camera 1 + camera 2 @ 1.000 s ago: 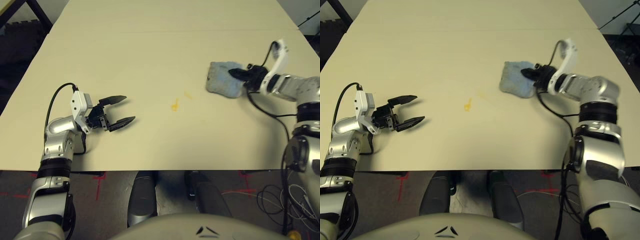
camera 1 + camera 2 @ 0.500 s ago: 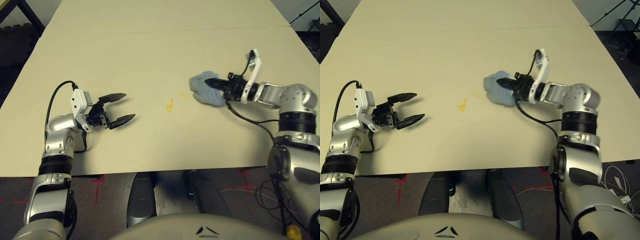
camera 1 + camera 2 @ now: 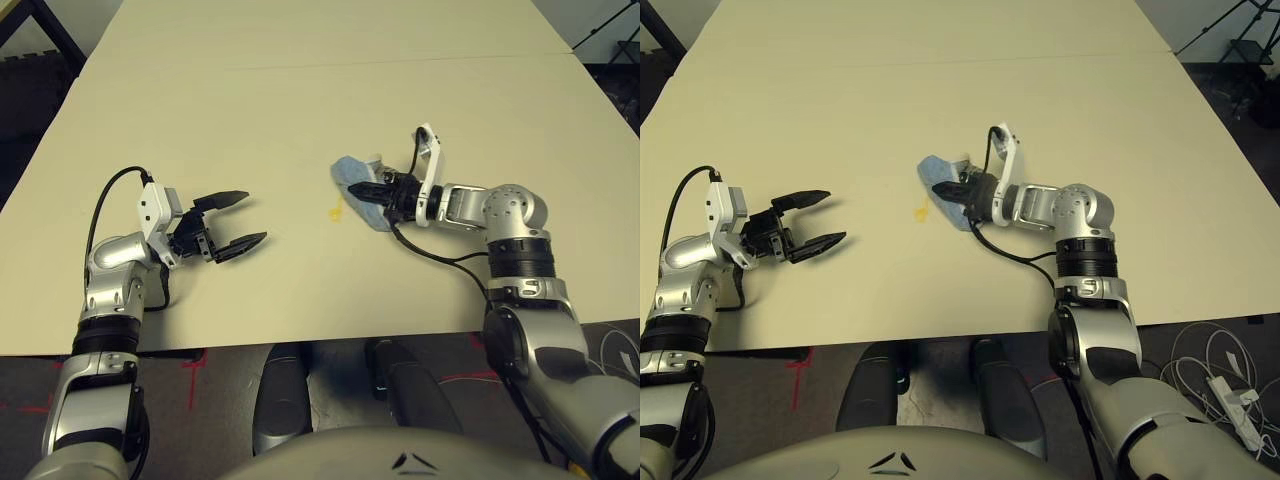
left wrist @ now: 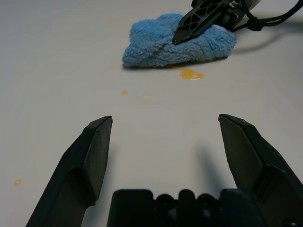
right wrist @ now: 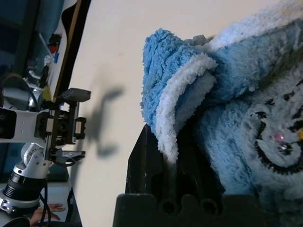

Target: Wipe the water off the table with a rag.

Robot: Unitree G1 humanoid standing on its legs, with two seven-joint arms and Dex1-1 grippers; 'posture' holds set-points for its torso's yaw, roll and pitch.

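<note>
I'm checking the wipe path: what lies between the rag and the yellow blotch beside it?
Nothing visible: the rag, held by the right gripper, sits right beside the water on bare table.

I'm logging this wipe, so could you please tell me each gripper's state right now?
Left gripper: open, holding nothing.
Right gripper: closed on the rag.

Even, bright overhead light falls across the pale table [image 3: 300,110], with no glare on its matte surface. Shadows are soft and short: a faint one lies under the left gripper [image 3: 240,220] and a thin dark edge under the rag [image 4: 180,42]. The 2 head views are sharp at centre, with straight table edges bowing slightly toward the corners. In the right wrist view the rag's near pile is softly blurred, the background beyond the table dim.
</note>
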